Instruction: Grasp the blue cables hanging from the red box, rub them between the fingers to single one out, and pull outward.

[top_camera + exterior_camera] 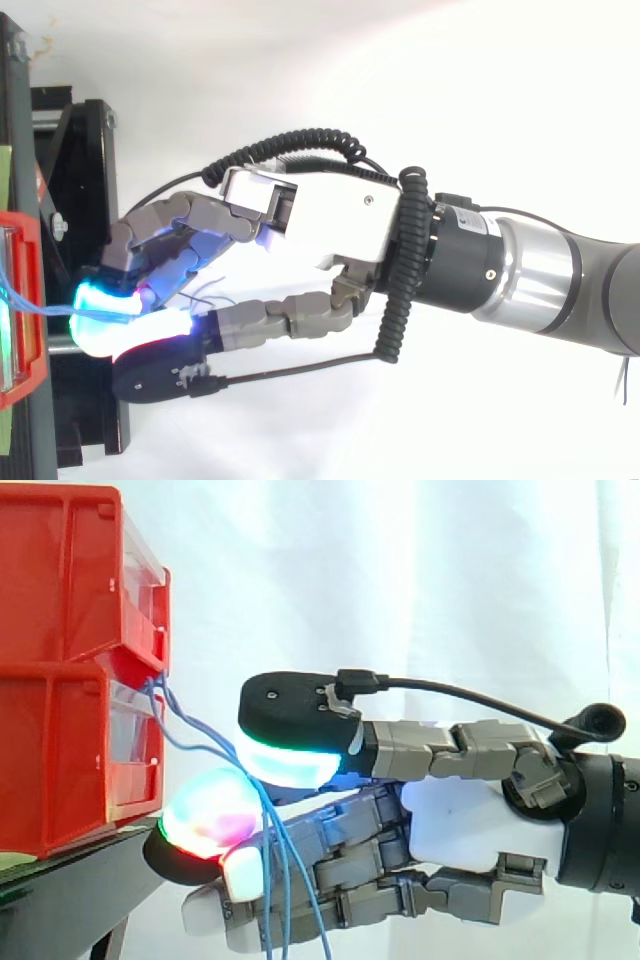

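The arm (pixel 560 285) reaches in level from the right, its wrist (pixel 460 250) straight behind the hand (pixel 470 825). The hand lies palm sideways with the thumb on top. The thumb's pad (pixel 290 760) glows cyan and green. It closes down toward a bent fingertip (pixel 210 815) glowing red and green, pinching the blue cables (pixel 283 890) between them. The other fingers curl loosely beneath.

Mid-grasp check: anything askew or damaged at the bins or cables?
Nothing stands out. The red bins sit squarely stacked on the black stand; the blue cables run from between them through the hand's pinch and hang loose below.
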